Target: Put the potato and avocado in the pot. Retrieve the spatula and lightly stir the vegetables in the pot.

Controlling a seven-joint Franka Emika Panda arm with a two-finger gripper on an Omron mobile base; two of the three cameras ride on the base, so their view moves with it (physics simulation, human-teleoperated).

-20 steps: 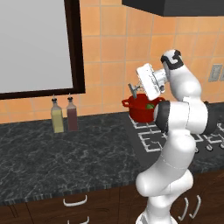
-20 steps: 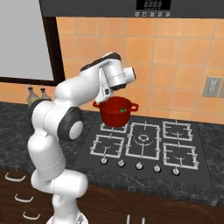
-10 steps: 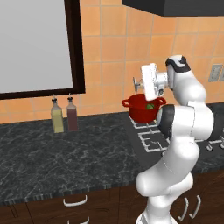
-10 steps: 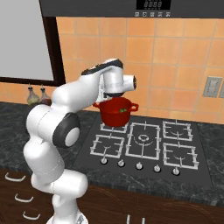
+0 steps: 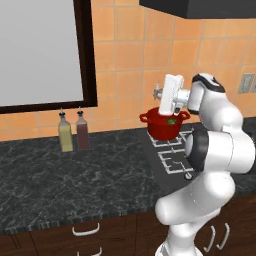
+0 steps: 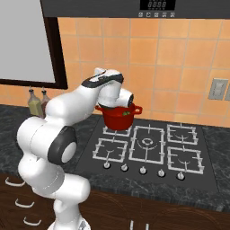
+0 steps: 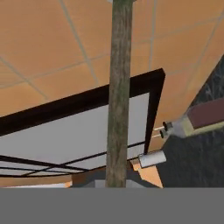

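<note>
So I've got the arm up over the back-left burner right now, hand turned sideways above the pot (image 5: pixel 164 126). The red pot sits on the stove (image 6: pixel 148 143) at the back-left grate, tight to the orange tile wall, and in the right base view it's at about 12 o'clock from the front-left burner. I can see the avocado (image 5: pixel 171 121) as a little green blob inside the pot, toward the rim on the side nearest my right camera (image 6: pixel 126 113). Can't make out any potato in there, too small or hidden. The gripper (image 5: pixel 159 93) is closed all the way down on the spatula (image 7: pixel 119 94): in the hand view the tan stick handle runs straight from 6 o'clock up to 12 o'clock, right through the middle of the picture, pinched at the bottom. In the left base view a small grey bit pokes out at 9 o'clock from the white hand, just above the pot's rim; I can't tell whether it touches the pot. Two bottles (image 5: pixel 65 134) stand on the dark counter (image 5: pixel 75 185) under the window (image 5: pixel 40 50), well off at 9 o'clock from the pot.
</note>
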